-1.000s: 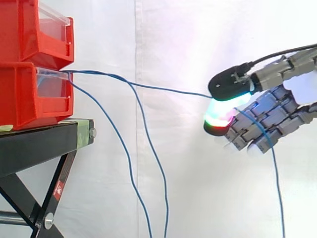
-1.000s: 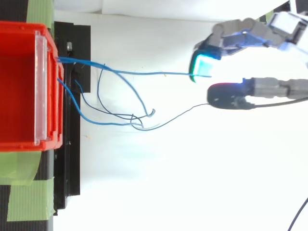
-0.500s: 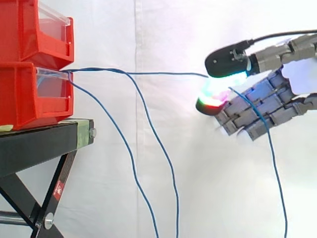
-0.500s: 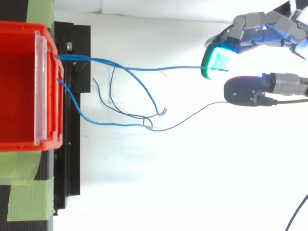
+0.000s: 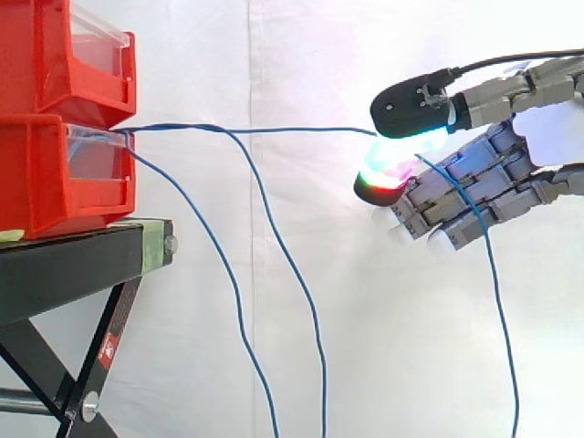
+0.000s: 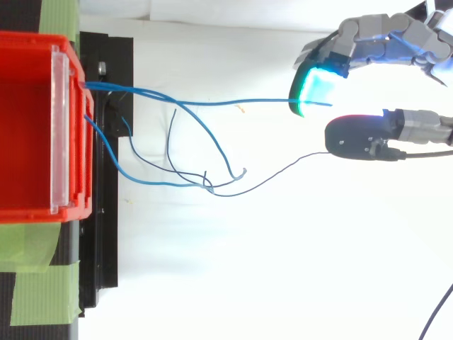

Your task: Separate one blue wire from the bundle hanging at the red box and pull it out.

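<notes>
Biggest first: white curtain [image 5: 301, 55] behind, black stand [image 5: 73, 265] at left, red boxes [image 5: 55, 173] stacked on it, none of that moves. What changes is the hand [image 5: 474, 192]: over the last sec it lifts & edges a bit toward the boxes in the side view. It's open, thumb over a glowing fingertip [image 5: 379, 178], w/ one blue wire [image 5: 292, 130] lying loosely over that fingertip; the other fingers curl loosely below. That wire sloped down to the hand a sec ago; now it runs approx level from the lower box's front to the glowing fingertip, then drapes over the fingers & hangs down. Top view has the same wire [image 6: 233, 103] straight & apart from the rest. The other wires [image 5: 228, 274] droop from the box as before, though their loose curls [image 6: 212, 180] shift a little. So you've got it separated, I'd say, but not out yet: it's still at the box. Lifting only takes up slack, so you'll need travel away from the box
</notes>
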You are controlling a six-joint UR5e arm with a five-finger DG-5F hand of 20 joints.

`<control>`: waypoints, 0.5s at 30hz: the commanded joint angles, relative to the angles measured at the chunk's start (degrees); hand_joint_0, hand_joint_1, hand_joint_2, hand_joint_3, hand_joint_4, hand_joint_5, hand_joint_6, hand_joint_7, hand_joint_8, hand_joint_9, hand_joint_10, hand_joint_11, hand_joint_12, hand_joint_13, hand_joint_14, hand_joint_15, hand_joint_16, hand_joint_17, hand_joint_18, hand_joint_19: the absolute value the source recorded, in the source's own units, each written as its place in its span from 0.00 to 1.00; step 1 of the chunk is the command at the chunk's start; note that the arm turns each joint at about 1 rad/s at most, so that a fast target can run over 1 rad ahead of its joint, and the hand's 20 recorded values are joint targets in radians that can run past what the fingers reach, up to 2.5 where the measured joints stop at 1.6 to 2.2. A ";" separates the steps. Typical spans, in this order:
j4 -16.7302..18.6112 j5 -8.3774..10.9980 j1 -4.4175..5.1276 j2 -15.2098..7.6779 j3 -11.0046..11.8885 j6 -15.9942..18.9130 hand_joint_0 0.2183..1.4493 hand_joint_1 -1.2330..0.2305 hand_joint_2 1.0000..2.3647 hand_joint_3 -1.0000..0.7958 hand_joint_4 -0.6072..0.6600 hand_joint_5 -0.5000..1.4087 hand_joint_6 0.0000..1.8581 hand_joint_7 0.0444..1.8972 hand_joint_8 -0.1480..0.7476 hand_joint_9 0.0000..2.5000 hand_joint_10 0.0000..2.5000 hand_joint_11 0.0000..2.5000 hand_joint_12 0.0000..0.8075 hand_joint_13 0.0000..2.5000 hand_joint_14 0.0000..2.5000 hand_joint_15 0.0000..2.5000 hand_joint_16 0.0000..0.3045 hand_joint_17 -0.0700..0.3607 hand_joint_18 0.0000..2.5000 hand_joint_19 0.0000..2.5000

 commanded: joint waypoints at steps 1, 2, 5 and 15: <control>-0.04 0.00 0.00 0.00 -0.02 -0.03 0.30 0.32 0.02 0.63 0.38 0.20 0.43 0.68 0.47 0.23 0.00 0.14 0.47 0.12 0.00 0.14 0.17 0.44 0.13 0.20; -0.04 0.00 0.00 0.00 -0.02 -0.03 0.30 0.32 0.02 0.63 0.37 0.20 0.43 0.68 0.47 0.23 0.00 0.14 0.47 0.12 0.00 0.14 0.17 0.44 0.13 0.20; -0.04 0.00 -0.44 0.00 -0.02 -0.03 0.30 0.32 0.02 0.63 0.37 0.20 0.43 0.68 0.47 0.23 0.00 0.14 0.47 0.12 0.00 0.14 0.17 0.44 0.13 0.20; 0.05 -0.09 -0.26 0.00 -0.02 -0.03 0.30 0.31 0.02 0.63 0.37 0.20 0.43 0.68 0.47 0.23 0.00 0.14 0.47 0.12 0.01 0.14 0.17 0.44 0.13 0.19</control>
